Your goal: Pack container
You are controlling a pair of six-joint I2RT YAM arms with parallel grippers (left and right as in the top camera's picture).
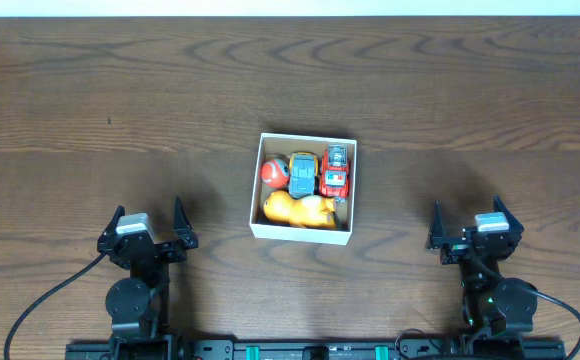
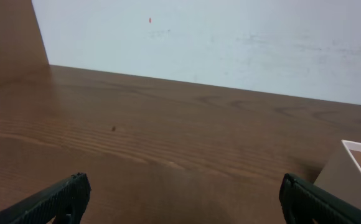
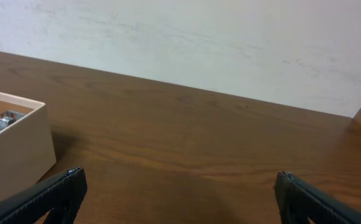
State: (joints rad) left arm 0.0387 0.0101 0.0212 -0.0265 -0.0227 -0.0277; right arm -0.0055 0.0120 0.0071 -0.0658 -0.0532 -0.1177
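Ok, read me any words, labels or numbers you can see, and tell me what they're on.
No readable text anywhere.
The container has blank white walls; any markings on the red toy truck and the blue toy car are too small to read.

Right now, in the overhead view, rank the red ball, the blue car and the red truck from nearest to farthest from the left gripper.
1. Red ball: against the left wall of the container, on the side facing the left gripper.
2. Blue car: in the middle of the container.
3. Red truck: along the right wall, farthest away.
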